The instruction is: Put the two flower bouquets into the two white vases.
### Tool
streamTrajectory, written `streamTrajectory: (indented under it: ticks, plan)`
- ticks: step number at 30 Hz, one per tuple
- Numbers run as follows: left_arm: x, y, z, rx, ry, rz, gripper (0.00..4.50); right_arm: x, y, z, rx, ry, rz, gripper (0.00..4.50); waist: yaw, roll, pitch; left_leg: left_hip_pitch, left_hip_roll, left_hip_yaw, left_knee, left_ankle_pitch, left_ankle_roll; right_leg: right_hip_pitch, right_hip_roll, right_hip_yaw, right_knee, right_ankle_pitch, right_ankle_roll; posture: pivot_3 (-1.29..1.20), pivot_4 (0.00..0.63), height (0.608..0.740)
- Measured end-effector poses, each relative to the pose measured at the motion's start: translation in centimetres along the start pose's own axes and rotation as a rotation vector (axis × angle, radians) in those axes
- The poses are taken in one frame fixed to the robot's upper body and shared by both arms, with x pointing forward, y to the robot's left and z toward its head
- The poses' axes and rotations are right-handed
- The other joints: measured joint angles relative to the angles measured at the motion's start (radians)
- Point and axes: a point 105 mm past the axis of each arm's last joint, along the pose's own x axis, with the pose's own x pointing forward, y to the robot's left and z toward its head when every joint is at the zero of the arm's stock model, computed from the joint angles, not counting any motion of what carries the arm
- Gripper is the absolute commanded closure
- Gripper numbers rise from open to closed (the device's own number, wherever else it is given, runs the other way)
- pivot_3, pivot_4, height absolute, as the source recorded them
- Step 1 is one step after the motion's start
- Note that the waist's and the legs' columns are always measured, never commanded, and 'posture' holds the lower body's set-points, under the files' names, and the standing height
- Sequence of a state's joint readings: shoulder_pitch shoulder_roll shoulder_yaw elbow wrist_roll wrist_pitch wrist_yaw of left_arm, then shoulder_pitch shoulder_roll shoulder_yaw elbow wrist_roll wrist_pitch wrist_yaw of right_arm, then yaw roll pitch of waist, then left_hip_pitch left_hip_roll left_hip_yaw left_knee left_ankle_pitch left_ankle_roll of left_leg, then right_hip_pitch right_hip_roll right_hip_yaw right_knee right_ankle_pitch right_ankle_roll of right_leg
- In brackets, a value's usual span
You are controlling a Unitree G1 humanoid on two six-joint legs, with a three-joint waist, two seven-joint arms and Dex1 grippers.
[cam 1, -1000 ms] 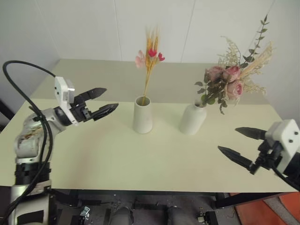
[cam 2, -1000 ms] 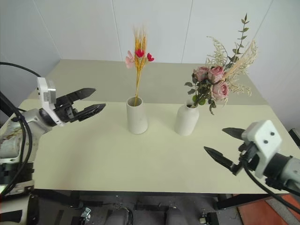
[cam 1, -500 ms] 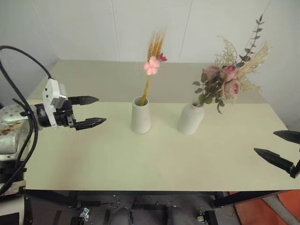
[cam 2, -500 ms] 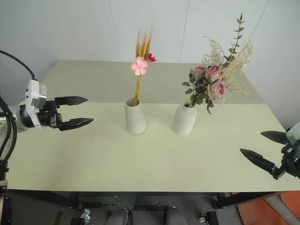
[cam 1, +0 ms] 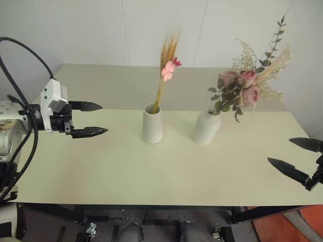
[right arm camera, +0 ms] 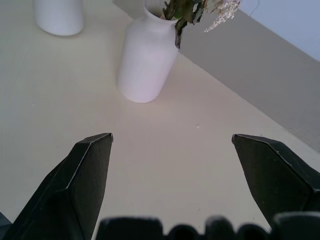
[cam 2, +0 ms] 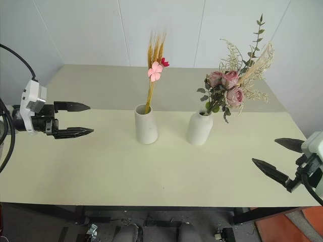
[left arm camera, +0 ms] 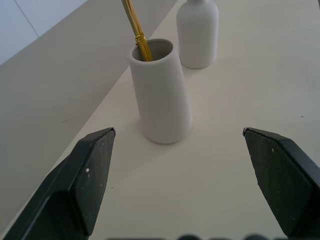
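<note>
Standing tall in both vases [cam 1: 152, 124], the flowers [cam 1: 168, 60] sit between my two empty, wide-open claws [cam 1: 87, 119].

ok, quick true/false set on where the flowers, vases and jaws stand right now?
1. The wheat bunch stands in the wide-mouthed vase. True.
2. The rose bunch lies on the table. False: it stands in the bottle vase.
3. The left gripper holds a stem. False: jaws open, empty.
4. The right gripper is open, clear of both vases. True.
5. The vases touch. False: a gap separates them.
</note>
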State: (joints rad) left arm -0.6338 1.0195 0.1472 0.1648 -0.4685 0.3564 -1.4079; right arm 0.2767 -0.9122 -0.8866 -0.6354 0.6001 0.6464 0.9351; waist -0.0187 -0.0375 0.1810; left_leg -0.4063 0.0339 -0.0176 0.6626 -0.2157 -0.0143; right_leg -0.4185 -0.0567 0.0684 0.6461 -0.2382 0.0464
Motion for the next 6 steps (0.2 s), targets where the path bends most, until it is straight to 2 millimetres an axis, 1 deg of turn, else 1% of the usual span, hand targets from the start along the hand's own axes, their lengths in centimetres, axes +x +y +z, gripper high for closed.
streamTrajectory:
  ticks: [3,6]
  plan:
    - [-0.1,-0.3,0.1,0.001,0.012,0.008,0.05,0.8,0.1,-0.3,-0.003,-0.006,0.035,0.00,-0.002,0.000,0.000,0.000,0.000,0.000,0.000,0.000,0.000,0.000,0.000,0.000,0.000,0.000,0.000,0.00,0.150,0.740]
    - [-0.4,-0.7,-0.7,-0.016,0.050,0.017,0.05,1.5,-0.1,-1.0,0.012,0.012,0.044,0.00,-0.001,0.000,0.000,0.000,0.000,0.001,0.000,0.000,0.000,-0.001,0.000,0.000,0.000,0.000,0.000,0.00,0.150,0.740]
